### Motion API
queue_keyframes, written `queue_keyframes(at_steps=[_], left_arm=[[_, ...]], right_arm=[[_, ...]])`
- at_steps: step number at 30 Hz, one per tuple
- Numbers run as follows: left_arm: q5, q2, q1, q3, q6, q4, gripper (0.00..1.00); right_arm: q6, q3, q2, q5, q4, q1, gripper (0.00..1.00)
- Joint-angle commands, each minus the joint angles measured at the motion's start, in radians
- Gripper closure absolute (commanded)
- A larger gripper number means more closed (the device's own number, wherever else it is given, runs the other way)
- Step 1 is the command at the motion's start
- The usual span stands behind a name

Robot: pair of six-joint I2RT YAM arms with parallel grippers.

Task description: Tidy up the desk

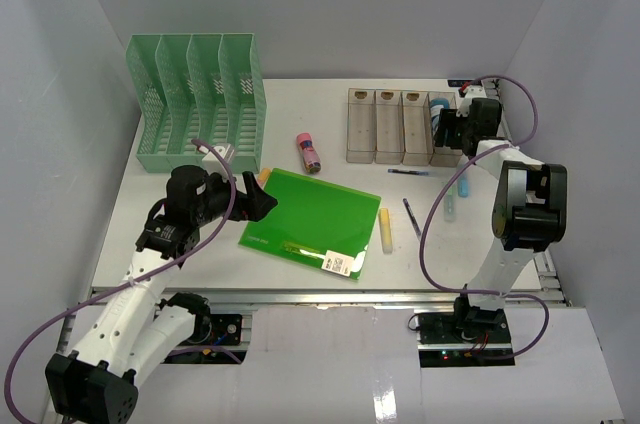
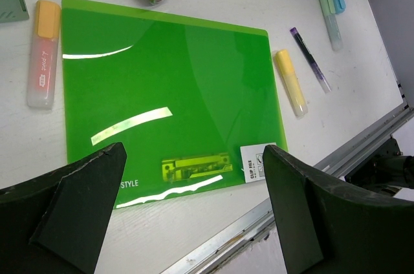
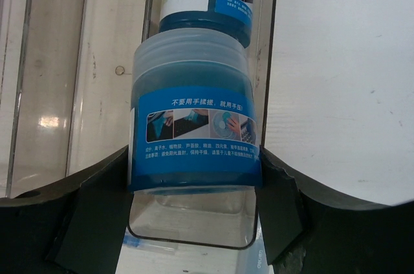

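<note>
Desk (image 1: 330, 119): white and flat, filling the overhead view from the metal rail at the bottom up to the grey back wall.

Upper left of the desk: green file rack (image 1: 195, 104), standing upright. Upper right: clear four-compartment tray (image 1: 390, 129), set parallel to the back wall.

Centre: green clip file (image 1: 310, 209), lying flat and slightly skewed, with a white label at its lower right corner. Just above the file: pink-capped tube (image 1: 308, 152), on its side. Just right of the file: yellow highlighter (image 1: 385, 229), clear of the file's edge. In the left wrist view, at the upper left: orange highlighter (image 2: 42, 51), lying beside the file's left edge. Further right in the overhead view: dark pen (image 1: 411, 216) and blue pen (image 1: 408, 172), loose on the surface.

Left gripper (image 2: 193, 158): spread wide and holding nothing, above the left edge of the clip file. No contact with the file apparent.

Right gripper (image 3: 194, 164): at the upper right of the overhead view, at the tray's rightmost compartment. Fingers pressed against both sides of a blue-labelled jar (image 3: 194, 132), which sits inside that compartment's clear walls. Similar blue-labelled shape directly above the jar in the wrist view; second jar or reflection, not determinable.
</note>
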Motion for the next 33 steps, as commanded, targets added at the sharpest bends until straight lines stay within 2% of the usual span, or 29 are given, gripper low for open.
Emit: queue_keyframes(at_steps=[1, 2, 5, 9, 13, 21, 27, 32, 33], left_arm=[[0.002, -0.005, 0.001, -0.006, 0.006, 0.007, 0.02], [0.002, -0.005, 0.001, -0.006, 0.006, 0.007, 0.02], [0.002, 0.001, 0.001, -0.006, 0.006, 0.005, 0.02], [0.006, 0.000, 0.002, -0.007, 0.006, 0.007, 0.02], [0.008, -0.003, 0.001, -0.007, 0.007, 0.007, 0.02], [0.008, -0.018, 0.001, -0.008, 0.006, 0.010, 0.02], [0.007, -0.036, -0.001, -0.010, 0.005, 0.007, 0.02], [0.008, -0.060, -0.001, -0.011, 0.005, 0.008, 0.02], [0.008, -0.064, -0.001, -0.011, 0.005, 0.008, 0.02]], right_arm=[[0.017, 0.058, 0.013, -0.033, 0.085, 0.000, 0.39], [0.016, 0.057, 0.013, -0.036, 0.085, 0.001, 0.24], [0.008, 0.050, 0.005, -0.048, 0.085, 0.000, 0.02], [-0.011, 0.028, -0.030, -0.067, 0.087, -0.003, 0.09], [-0.023, 0.020, -0.082, -0.095, 0.062, -0.014, 0.10], [-0.260, -0.097, -0.372, -0.417, -0.124, -0.083, 0.10], [-0.259, -0.186, -0.509, -0.426, -0.372, -0.143, 0.08], [-0.149, -0.231, -0.509, -0.351, -0.432, -0.169, 0.07], [-0.129, -0.234, -0.493, -0.340, -0.433, -0.172, 0.10]])
